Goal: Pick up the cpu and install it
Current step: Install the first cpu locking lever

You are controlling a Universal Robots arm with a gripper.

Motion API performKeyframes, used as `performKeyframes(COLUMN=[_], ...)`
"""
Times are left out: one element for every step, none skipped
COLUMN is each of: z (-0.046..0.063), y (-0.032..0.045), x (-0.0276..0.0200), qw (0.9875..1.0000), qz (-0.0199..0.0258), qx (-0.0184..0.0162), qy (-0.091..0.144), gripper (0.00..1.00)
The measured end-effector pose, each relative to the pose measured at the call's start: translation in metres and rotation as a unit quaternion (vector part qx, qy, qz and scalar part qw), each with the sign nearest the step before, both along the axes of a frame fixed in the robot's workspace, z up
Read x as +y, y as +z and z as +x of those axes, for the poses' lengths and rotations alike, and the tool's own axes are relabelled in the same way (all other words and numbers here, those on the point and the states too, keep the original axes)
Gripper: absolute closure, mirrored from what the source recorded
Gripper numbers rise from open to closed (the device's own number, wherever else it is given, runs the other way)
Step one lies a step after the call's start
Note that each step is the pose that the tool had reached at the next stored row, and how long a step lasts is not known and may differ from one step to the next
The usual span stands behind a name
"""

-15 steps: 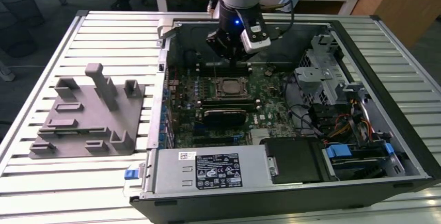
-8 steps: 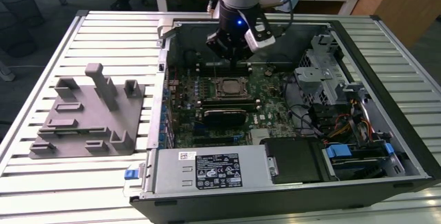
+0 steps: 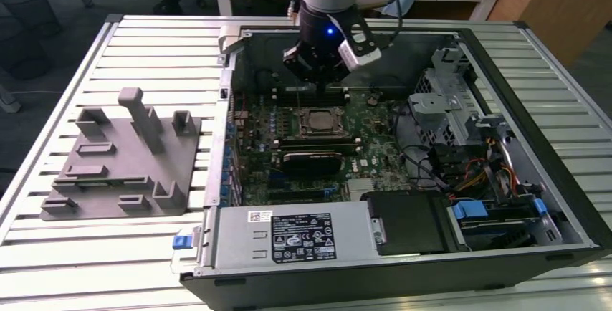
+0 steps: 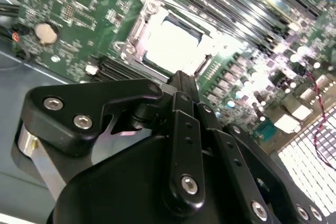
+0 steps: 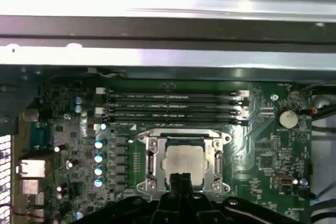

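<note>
Cpu (image 5: 184,161): silvery top up, lying flat inside the metal socket frame (image 5: 149,162) on the motherboard (image 5: 262,156). Seen in both wrist views (image 4: 168,45); in the exterior view it sits near the board's middle (image 3: 314,120).

Gripper (image 5: 181,178): black, poised just above the socket's edge, fingers drawn together at a narrow tip with nothing between them. Same closed tip in the second wrist view (image 4: 181,78). In the exterior view the gripper (image 3: 311,83) hangs inside the case, over the memory slots (image 5: 173,106) that run beside the socket.

A coin cell battery (image 5: 287,118) is mounted on the board, well apart from the socket.

Computer case (image 3: 383,282): lying on its side, panel off. It holds the green motherboard, a boxed power supply (image 3: 287,236) along the near wall, a metal drive cage (image 3: 449,103) on the exterior view's right, and coloured cable bundles (image 3: 469,175) next to it.

Slatted metal table (image 3: 143,46) carries the case. On the exterior view's left a grey fixture block (image 3: 120,175) with upright posts and recesses stands beside the case.
</note>
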State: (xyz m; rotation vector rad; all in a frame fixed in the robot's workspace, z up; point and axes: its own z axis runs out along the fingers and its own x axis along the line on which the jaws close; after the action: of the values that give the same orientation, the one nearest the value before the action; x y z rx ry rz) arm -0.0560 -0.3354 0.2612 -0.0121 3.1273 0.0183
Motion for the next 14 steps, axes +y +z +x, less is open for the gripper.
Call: performKeyframes(z=[-0.002,-0.002,-0.002,-0.003,-0.003,-0.004,-0.006,-0.010,-0.013,-0.017,-0.020,-0.023,-0.025,-0.027], y=[0.0000,0.0001,0.0001,0.0003,0.0003,0.0003,0.0002,0.0002,0.0002,0.0001,0.0001,0.0001,0.0001,0.0000], x=[0.0000,0.0000,0.0001,0.0000,0.0000,0.0000,0.0000,0.0000,0.0000,0.0000,0.0000,0.0000,0.0000,0.0001], qw=[1.0000,1.0000,1.0000,1.0000,1.0000,1.0000,1.0000,1.0000,1.0000,1.0000,1.0000,1.0000,1.0000,1.0000], qz=[0.0001,0.0002,0.0004,0.0002,0.0002,0.0004,0.0006,0.0006,0.0006,0.0006,0.0006,0.0006,0.0006,0.0007], qx=[0.0000,0.0006,0.0029,0.0049,0.0055,0.0056,0.0055,0.0056,0.0056,0.0056,0.0056,0.0056,0.0056,0.0056], qy=[0.000,0.000,0.000,0.000,0.000,0.000,0.000,0.000,0.000,0.000,0.000,0.000,0.000,0.000], gripper=[0.89,0.89,0.89,0.89,0.89,0.89,0.89,0.89,0.89,0.89,0.89,0.89,0.89,0.89])
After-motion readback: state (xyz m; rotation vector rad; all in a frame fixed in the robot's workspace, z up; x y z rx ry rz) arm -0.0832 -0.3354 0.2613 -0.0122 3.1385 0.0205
